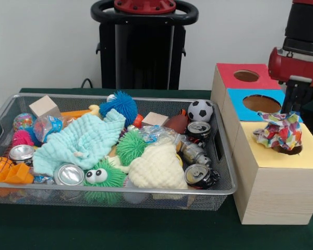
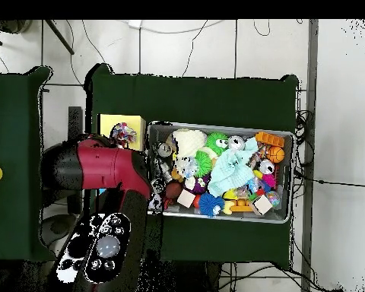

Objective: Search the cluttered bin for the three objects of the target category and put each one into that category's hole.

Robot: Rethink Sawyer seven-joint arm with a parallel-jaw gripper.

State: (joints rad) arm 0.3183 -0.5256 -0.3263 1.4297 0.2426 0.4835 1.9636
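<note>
1. The end effector (image 1: 293,99) is hanging at the right of the front view, just above and behind a crumpled multicoloured cloth (image 1: 279,131); it is closed on the cloth, though the arm is covering it from overhead.
2. The cloth is hanging bunched from the gripper just over the hole of the yellow-topped box (image 1: 275,177), not yet dropped through. I would judge this a drop still to come.
3. Behind that box, a blue-topped box (image 1: 255,104) and a red-topped box (image 1: 242,77) are standing in a row, each hole looking empty.
4. The bin (image 1: 146,191) is lying just beside the boxes on the green table (image 1: 146,229), to the left in the front view, its long axis running across the picture.
5. In it a pale mint cloth (image 1: 83,143) and a cream cloth (image 1: 157,167) are lying on top of the clutter. If cloth is the category, the cream one is nearer the end effector, so the coming reach goes leftward and down.
</note>
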